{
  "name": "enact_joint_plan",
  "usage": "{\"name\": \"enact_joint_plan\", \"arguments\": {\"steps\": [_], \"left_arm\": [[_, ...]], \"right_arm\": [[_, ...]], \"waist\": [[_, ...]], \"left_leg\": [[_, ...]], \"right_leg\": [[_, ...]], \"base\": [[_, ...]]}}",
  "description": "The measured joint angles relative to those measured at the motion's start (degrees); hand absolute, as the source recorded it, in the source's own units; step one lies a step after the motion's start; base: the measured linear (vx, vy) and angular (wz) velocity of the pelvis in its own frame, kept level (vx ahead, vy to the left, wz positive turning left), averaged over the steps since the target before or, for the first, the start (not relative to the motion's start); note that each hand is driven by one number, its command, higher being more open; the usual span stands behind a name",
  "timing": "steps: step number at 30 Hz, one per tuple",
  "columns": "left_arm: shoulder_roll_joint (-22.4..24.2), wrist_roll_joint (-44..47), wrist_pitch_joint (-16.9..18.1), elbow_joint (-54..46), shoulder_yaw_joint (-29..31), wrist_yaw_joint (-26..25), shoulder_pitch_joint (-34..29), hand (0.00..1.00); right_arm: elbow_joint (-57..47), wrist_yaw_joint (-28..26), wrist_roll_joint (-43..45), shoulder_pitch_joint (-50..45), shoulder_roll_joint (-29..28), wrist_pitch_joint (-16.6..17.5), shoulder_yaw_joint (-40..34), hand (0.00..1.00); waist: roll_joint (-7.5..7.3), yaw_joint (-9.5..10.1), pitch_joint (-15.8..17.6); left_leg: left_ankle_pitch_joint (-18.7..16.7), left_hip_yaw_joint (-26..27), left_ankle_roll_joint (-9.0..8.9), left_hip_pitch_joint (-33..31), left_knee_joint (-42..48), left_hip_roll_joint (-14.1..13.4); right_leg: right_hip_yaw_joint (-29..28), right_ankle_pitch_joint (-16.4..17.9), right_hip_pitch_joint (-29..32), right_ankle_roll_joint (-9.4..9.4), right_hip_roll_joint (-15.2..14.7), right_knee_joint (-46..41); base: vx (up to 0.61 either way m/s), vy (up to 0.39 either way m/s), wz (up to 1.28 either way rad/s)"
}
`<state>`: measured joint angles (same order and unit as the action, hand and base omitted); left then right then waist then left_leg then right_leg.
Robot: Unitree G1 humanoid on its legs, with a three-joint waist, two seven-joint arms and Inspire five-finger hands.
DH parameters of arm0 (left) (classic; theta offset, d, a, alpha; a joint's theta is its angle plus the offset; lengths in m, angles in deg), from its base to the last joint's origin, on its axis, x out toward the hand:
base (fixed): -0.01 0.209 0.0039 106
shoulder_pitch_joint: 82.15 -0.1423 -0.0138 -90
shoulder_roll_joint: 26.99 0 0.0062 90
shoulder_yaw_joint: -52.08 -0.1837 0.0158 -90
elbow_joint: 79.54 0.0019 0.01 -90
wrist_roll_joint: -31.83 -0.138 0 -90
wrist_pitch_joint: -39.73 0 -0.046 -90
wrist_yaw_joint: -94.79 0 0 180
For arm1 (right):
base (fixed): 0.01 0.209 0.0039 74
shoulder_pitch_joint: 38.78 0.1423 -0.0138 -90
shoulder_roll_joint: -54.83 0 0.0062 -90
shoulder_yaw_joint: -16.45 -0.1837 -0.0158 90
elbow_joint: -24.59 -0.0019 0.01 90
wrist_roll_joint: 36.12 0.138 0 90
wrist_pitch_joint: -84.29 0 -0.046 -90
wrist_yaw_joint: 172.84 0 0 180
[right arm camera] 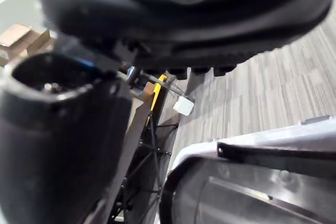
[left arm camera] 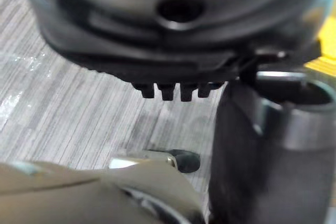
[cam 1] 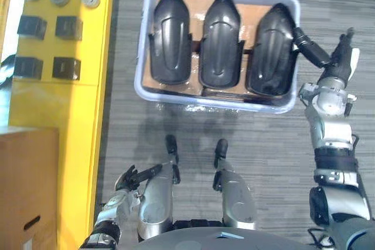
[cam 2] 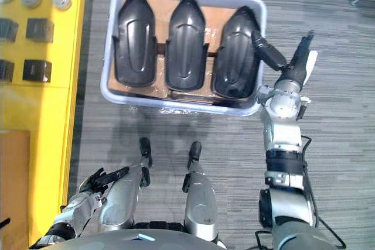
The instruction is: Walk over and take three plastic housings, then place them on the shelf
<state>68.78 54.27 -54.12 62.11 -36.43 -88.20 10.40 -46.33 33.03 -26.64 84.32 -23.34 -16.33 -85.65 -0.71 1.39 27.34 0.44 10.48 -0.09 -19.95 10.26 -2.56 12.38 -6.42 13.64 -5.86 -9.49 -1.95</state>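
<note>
My right hand [cam 2: 295, 67] is reaching open-fingered, holding nothing, toward the bin's [cam 1: 141, 45] three-o'clock housing [cam 2: 237, 51]; my left hand [cam 1: 130, 178] is hanging relaxed, empty.

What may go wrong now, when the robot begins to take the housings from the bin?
1. The right robot hand is open at the right wall of the bin, reaching across its rim; it may catch or shove the bin.
2. The housings lie close side by side, so lifting the right housing might drag the middle housing along.
</note>
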Motion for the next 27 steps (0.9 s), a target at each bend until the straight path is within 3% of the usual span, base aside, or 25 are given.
{"name": "enact_joint_plan", "arguments": {"steps": [4,11,14,15,16,17,20,23,27], "left_arm": [[0.06,0.17,0.00,0.01,-0.43,-0.06,1.62,1.00],[0.35,5.13,0.06,0.01,-1.91,0.57,2.83,1.00],[0.63,6.42,0.14,0.01,-2.46,0.85,3.23,1.00],[0.90,12.08,3.89,0.27,-5.03,-0.22,3.55,1.00],[1.18,13.77,3.92,0.26,-5.24,-0.31,3.57,1.00],[1.40,14.95,3.92,0.27,-5.27,-0.42,3.56,1.00],[1.45,15.48,4.06,0.28,-5.62,-0.56,3.56,1.00],[2.74,15.72,4.87,0.17,-6.46,-0.26,3.44,1.00],[3.07,16.09,4.86,0.17,-6.86,0.70,2.72,1.00]], "right_arm": [[5.21,0.22,0.07,3.03,2.10,0.01,0.70,1.00],[14.60,-3.65,-0.20,6.82,6.26,-1.61,3.83,1.00],[17.95,-4.23,-0.33,7.86,6.62,-3.76,3.84,1.00],[25.35,-4.29,-2.53,10.39,10.05,-7.79,6.07,1.00],[25.82,-4.38,-3.45,11.18,10.85,-8.25,6.06,1.00],[25.85,-4.44,-5.52,11.72,11.25,-8.68,6.07,0.00],[28.76,-4.63,-7.03,13.83,12.08,-8.80,7.10,0.00],[36.52,-7.73,-11.58,18.93,16.75,-10.27,11.23,0.00],[36.93,-9.06,-17.49,22.34,20.10,-10.56,13.40,0.00]], "waist": [[0.32,0.18,0.23],[2.16,0.66,1.53],[2.93,0.71,1.77],[4.09,1.73,2.33],[4.55,1.74,2.56],[4.82,1.76,2.67],[5.04,2.25,2.68],[7.23,3.05,2.77],[8.50,3.43,2.91]], "left_leg": [[-0.63,-1.37,0.79,-3.17,2.89,0.41],[-0.89,-2.65,0.90,-6.01,4.81,0.74],[-0.80,-3.31,0.99,-7.35,5.78,0.55],[-0.33,-3.72,1.58,-8.20,6.77,0.26],[-0.30,-3.81,1.60,-8.40,6.93,0.26],[-0.24,-3.84,1.61,-8.60,6.94,0.25],[0.27,-3.88,1.55,-8.70,6.43,0.24],[1.77,-4.74,1.58,-8.48,4.33,0.97],[4.03,-5.68,1.42,-8.01,1.31,1.42]], "right_leg": [[0.62,-0.09,1.65,-0.04,-0.57,-1.08],[1.98,0.02,2.87,0.11,-0.84,-1.12],[2.71,0.30,3.52,0.51,-0.60,-1.40],[3.11,0.72,4.34,1.07,-0.49,-2.86],[3.18,0.73,4.41,1.08,-0.48,-2.87],[3.19,0.73,4.61,1.08,-0.47,-2.87],[3.35,0.72,4.98,1.06,-0.47,-2.98],[4.76,0.75,5.13,1.06,-1.05,-3.05],[6.06,0.76,5.36,1.08,-1.26,-3.01]], "base": [[-0.07,0.066,0.16],[-0.07,0.024,0.09],[-0.08,-0.002,0.06],[-0.10,0.013,0.09],[-0.09,0.024,0.07],[-0.04,0.018,0.00],[-0.02,0.005,0.01],[-0.01,0.012,0.17],[-0.02,0.011,0.19]]}}
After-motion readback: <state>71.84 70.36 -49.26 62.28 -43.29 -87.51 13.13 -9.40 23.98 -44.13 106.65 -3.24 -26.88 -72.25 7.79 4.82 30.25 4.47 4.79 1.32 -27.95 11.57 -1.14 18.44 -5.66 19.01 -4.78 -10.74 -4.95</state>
